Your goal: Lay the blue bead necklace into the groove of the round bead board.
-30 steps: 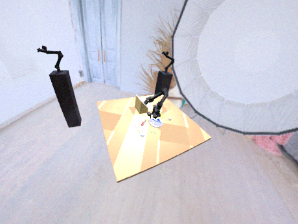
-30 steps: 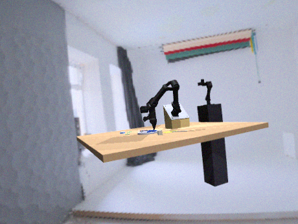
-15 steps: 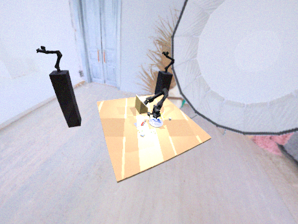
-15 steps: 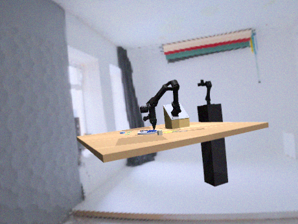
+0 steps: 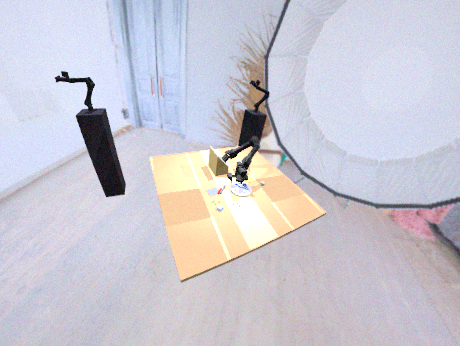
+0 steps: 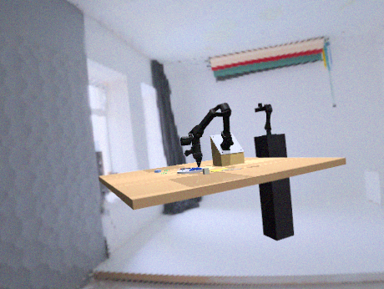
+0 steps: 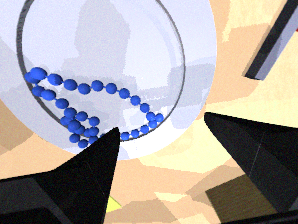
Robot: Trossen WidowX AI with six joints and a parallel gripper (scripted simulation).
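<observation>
The round bead board (image 7: pixel 200 50) (image 5: pixel 243 194) is pale, with a thin dark ring groove. The blue bead necklace (image 7: pixel 111 88) lies bunched on its lower part in the wrist view. One strand crosses the board inside the ring; some beads follow the groove at the lower right. Several beads cluster at the lower left, a few outside the ring. My gripper (image 7: pixel 161 123) (image 6: pixel 199 166) is open, with nothing between its fingers. Its left finger's tip is over the board's lower edge and hides part of the necklace; its right tip is just beside the board.
A box with a sloping top (image 5: pixel 218 164) (image 6: pixel 228 159) stands behind the board. A small grey block (image 6: pixel 205 170) (image 5: pixel 262 183) and a small blue thing (image 5: pixel 219 208) (image 6: pixel 158 171) lie nearby. A dark-sided bar (image 7: pixel 272 40) lies right of the board in the wrist view.
</observation>
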